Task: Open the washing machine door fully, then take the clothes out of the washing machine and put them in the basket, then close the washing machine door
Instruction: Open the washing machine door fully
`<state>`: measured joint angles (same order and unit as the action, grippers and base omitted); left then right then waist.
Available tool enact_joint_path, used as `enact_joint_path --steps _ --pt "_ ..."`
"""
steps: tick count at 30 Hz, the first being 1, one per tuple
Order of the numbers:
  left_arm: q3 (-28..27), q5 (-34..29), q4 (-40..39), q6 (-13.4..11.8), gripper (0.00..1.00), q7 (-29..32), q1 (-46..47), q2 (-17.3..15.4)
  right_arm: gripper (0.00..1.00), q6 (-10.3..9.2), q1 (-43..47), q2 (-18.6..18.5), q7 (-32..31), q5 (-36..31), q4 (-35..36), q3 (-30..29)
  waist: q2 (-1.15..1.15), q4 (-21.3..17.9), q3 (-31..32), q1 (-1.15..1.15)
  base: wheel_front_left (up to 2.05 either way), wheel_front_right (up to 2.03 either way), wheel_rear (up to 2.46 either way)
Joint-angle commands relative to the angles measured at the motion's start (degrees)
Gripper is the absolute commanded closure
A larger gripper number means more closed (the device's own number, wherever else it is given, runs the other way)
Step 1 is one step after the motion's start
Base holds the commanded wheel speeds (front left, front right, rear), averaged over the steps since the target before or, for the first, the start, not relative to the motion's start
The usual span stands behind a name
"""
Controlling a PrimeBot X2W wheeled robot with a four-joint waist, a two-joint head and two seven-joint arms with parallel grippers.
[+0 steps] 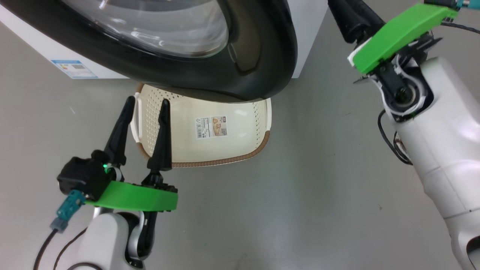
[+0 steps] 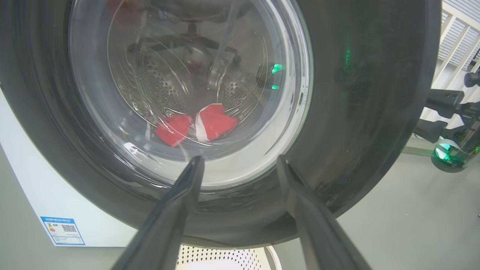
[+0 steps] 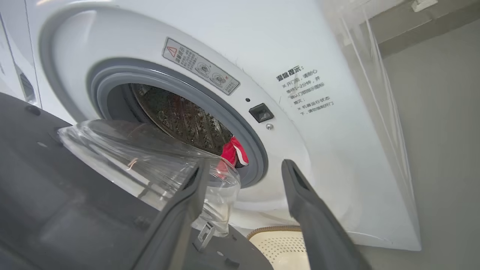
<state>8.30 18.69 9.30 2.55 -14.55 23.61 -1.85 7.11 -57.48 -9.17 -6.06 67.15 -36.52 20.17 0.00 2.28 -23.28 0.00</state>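
The washing machine door [image 1: 258,56], black-rimmed with a clear glass bowl, stands partly open above the basket [image 1: 240,112]. My left gripper [image 1: 145,107] is open at the basket's left end, in front of the door's outer face [image 2: 367,93]. Through the glass the red clothes [image 2: 210,123] lie in the steel drum. My right gripper [image 3: 243,167] is open and holds nothing, past the door's free edge; it faces the washing machine [image 3: 318,56] opening, where red clothes [image 3: 234,152] show at the grey gasket. The door's inner side [image 3: 56,195] is at that view's left.
The basket [image 3: 277,243] sits on the grey floor right under the swinging door and holds just a paper label [image 1: 211,126]. A blue sticker [image 1: 74,69] marks the washer's lower front. My right forearm [image 1: 442,142] slants across the right side. Open floor lies in front.
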Motion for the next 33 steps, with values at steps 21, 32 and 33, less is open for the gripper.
enact_joint_path --steps 21,32,33 --pt "-3.80 -1.27 -5.64 -1.53 0.00 -0.45 -2.44 -1.03 0.00 0.37 16.43 4.35 21.04 -49.66 11.51 -10.78 0.00 -2.35 1.70 0.00 0.00 0.00 0.00" --pt "-3.96 -1.43 -8.02 -1.93 0.00 -0.45 -4.79 -1.03 0.00 0.37 29.33 6.26 21.05 -58.30 24.28 -16.42 0.00 -2.65 3.54 0.00 0.00 0.00 0.00" --pt "-3.98 -1.39 -8.20 -2.03 0.00 -0.45 -5.00 -1.03 0.00 0.37 30.21 6.26 21.05 -58.13 25.09 -16.51 0.00 -2.73 3.63 0.00 0.00 0.00 0.00"
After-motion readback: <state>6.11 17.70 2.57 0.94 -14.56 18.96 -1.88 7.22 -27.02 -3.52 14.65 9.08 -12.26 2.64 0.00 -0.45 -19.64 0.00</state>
